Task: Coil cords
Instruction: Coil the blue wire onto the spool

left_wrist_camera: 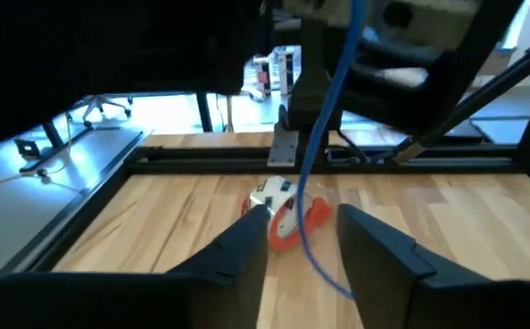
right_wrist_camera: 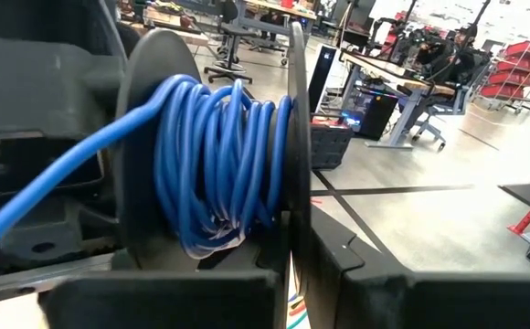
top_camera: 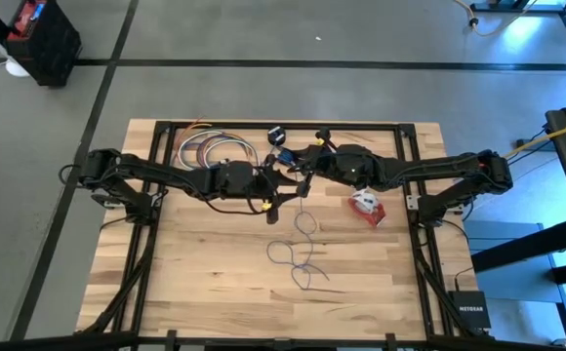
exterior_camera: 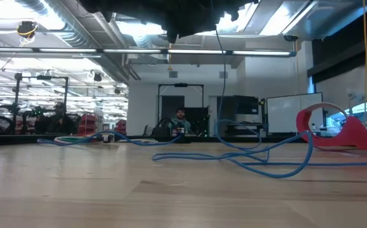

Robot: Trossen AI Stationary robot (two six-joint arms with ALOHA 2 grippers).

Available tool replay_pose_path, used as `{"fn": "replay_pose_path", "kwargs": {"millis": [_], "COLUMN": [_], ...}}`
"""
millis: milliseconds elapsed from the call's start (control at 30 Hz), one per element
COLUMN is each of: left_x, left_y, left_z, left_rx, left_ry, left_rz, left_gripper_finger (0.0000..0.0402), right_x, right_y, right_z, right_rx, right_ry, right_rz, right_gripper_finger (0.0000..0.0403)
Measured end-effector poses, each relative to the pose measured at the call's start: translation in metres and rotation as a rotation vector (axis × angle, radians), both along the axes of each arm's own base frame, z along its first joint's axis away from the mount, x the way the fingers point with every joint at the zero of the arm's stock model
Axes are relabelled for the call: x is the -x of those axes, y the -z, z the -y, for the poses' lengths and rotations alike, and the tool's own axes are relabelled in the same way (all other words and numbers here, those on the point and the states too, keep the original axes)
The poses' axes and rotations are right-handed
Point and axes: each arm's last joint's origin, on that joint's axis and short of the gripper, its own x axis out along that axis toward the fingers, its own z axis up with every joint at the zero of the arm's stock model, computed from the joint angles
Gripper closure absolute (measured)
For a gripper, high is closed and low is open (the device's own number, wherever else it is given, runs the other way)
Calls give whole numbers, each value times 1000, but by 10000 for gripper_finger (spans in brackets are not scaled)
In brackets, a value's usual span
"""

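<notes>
**Blue cord half wound above the table**

We see the blue cord [top_camera: 298, 255] looping loosely on the table [top_camera: 195, 283] and rising to a spool [right_wrist_camera: 215, 164] clenched in the right gripper [top_camera: 309, 168]. The left gripper [top_camera: 285, 191] straddles the cord, fingers [left_wrist_camera: 238, 256] apart. The red-and-white tape dispenser lies nearby.
</notes>
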Motion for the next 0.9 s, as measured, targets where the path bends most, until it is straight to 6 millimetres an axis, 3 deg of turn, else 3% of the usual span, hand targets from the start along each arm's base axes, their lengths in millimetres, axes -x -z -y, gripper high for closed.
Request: {"fn": "replay_pose_path", "kwargs": {"millis": [267, 600, 900], "left_x": [0, -9, -8], "left_y": [-3, 9, 14], "left_z": [-1, -7, -14], "left_rx": [-9, -2, 3], "left_ry": [0, -20, -50], "left_rz": [33, 28, -29], "left_gripper_finger": [391, 396, 396], "right_x": [0, 1, 20], "right_y": [-1, -7, -24], "right_z": [0, -10, -31], "right_rx": [-5, -8, -2], "right_ry": [0, -38, -96], "right_rz": [9, 55, 73], "right_gripper_finger": [384, 384, 384]}}
